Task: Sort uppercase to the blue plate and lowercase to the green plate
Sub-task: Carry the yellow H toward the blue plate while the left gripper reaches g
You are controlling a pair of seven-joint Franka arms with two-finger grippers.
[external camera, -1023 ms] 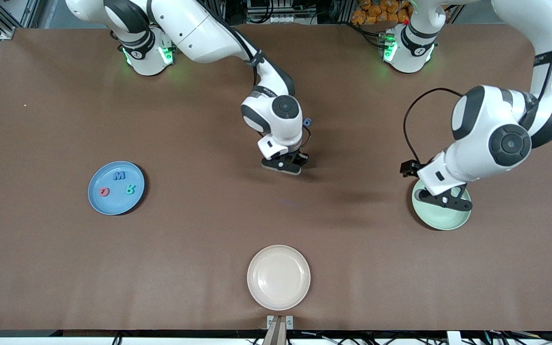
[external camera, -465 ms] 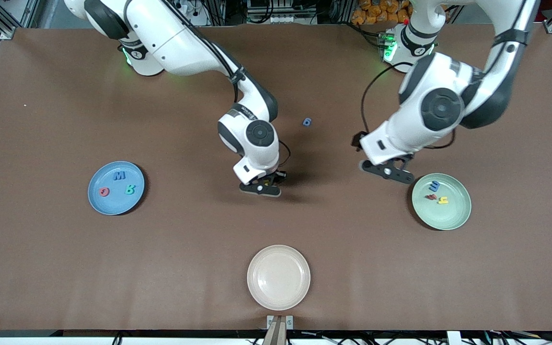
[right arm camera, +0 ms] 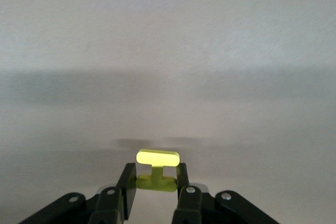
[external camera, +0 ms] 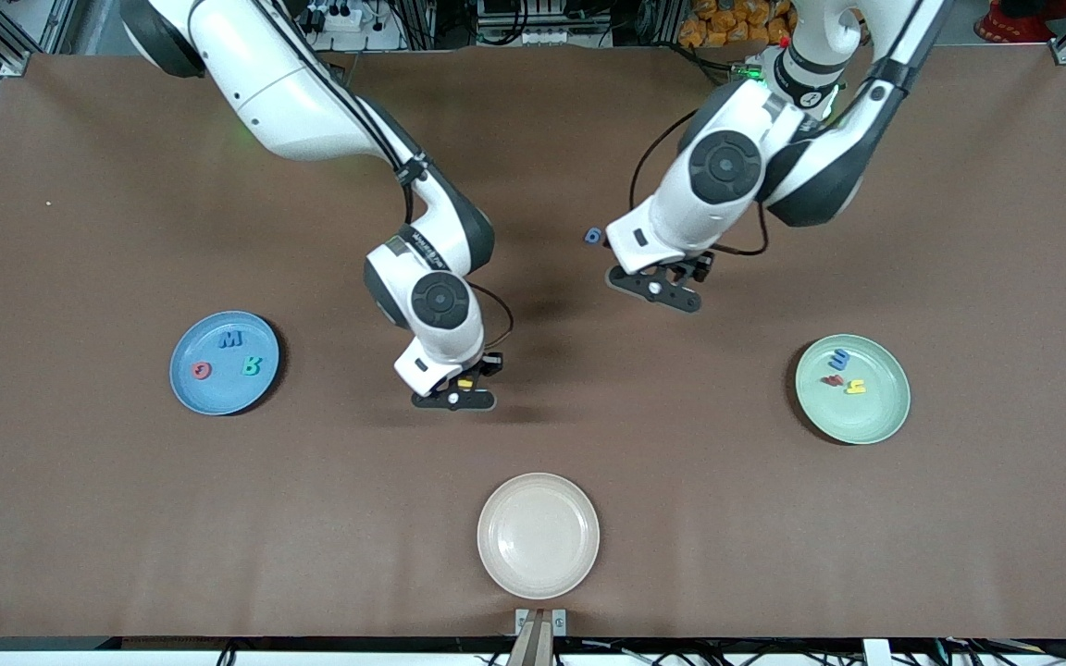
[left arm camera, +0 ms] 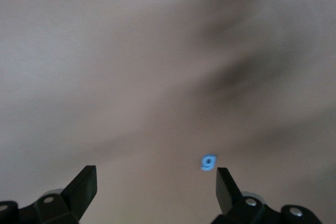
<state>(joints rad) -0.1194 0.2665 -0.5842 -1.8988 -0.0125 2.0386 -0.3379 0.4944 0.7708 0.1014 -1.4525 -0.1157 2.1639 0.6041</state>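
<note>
My right gripper (external camera: 455,396) is shut on the blocky yellow H (external camera: 465,382) and holds it over bare table between the blue plate (external camera: 218,400) and the table's middle. The right wrist view shows the H (right arm camera: 156,167) clamped between the fingers (right arm camera: 129,182). The blue plate holds a blue M (external camera: 230,339), a red ring letter (external camera: 202,371) and a teal B (external camera: 253,367). My left gripper (external camera: 655,289) is open and empty over the table beside the blue g (external camera: 594,237), which also shows in the left wrist view (left arm camera: 208,162). The green plate (external camera: 869,422) holds a blue m (external camera: 838,358), a dark red w (external camera: 833,379) and a yellow h (external camera: 855,387).
A cream plate (external camera: 538,535) with nothing in it sits near the table's front edge, nearer to the front camera than both grippers. Brown table surface stretches between the three plates.
My right gripper has carried the yellow H toward the blue plate and the front camera. My left gripper has left the green plate and moved to beside the blue g, uncovering the three letters there.
</note>
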